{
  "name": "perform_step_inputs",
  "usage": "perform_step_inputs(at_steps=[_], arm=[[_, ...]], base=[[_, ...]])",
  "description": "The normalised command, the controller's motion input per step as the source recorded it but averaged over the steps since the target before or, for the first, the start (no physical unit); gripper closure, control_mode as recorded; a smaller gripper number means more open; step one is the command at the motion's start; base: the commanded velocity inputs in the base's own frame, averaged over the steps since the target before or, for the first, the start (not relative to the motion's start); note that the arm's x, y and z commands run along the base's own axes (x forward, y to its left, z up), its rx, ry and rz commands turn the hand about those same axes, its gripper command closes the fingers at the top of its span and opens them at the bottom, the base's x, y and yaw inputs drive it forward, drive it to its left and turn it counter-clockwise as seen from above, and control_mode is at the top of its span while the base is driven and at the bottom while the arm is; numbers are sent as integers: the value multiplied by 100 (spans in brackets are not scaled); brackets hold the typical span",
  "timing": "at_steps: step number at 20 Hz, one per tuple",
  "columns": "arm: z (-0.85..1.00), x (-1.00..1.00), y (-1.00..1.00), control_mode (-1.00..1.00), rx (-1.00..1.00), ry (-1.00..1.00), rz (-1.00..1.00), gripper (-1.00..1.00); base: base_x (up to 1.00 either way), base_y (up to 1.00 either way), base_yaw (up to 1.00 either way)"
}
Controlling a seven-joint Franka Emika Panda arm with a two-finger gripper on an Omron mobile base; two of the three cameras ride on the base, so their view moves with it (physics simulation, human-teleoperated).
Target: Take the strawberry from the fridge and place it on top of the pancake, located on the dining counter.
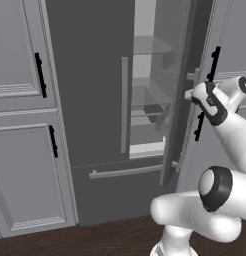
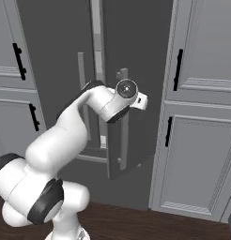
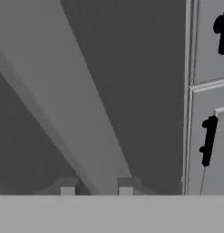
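In the left base view we see the fridge (image 1: 90, 100) with its right door (image 1: 177, 100) swung partly open, glass shelves (image 1: 147, 92) showing in the gap. Our gripper (image 1: 189, 94) sits at that door's long pale handle (image 1: 187, 80). From the right base view, the gripper (image 2: 141, 101) is beside the same handle (image 2: 123, 119), near grey cabinets (image 2: 202, 117). In the hand view our fingertips (image 3: 125, 186) are clamped on the handle (image 3: 82, 136), which runs diagonally between them.

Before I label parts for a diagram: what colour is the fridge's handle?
Pale grey handle on the dark grey fridge; hand view.
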Motion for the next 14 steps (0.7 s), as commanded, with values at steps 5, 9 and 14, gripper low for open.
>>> perform_step_inputs(at_steps=[5, 9, 14], arm=[[5, -89, -100, -100, 16, 0, -5, 100], [22, -75, -100, -100, 17, -1, -9, -100], [4, -93, 6, -100, -2, 4, -11, -100]], base=[[0, 0, 0], [0, 0, 0], [0, 0, 0]])
